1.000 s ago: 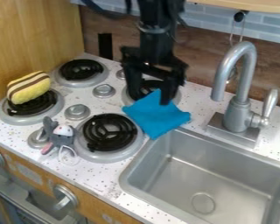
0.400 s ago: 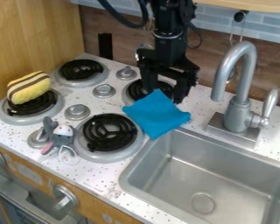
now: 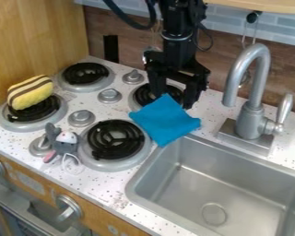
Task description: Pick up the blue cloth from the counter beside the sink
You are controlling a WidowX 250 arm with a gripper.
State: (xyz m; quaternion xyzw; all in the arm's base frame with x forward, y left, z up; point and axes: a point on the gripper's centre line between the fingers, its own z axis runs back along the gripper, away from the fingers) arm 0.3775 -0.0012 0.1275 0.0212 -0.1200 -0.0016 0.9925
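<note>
My gripper [image 3: 173, 97] hangs over the back right burner [image 3: 142, 97], its two fingers spread apart with nothing seen between them. A blue cloth [image 3: 165, 120] lies just in front of it, partly on that burner and reaching to the sink's back left corner. The cloth's upper corner overlaps the gap between the fingertips in this view; whether they touch it I cannot tell. A yellow plush with brown and white stripes [image 3: 30, 92] rests on the front left burner. The grey mouse toy [image 3: 64, 144] lies at the counter's front, beside the front right burner [image 3: 115, 142].
The metal sink [image 3: 236, 184] takes up the right front. Behind it stand a tall curved faucet [image 3: 258, 83] and its handle [image 3: 285, 108]. Several silver knobs rise between the burners, one [image 3: 109, 96] near the middle. The back left burner [image 3: 85, 73] is near the wooden wall.
Since the earliest frame my gripper has shifted to the right and slightly back, and has then stayed still. The cloth and the toys have not moved.
</note>
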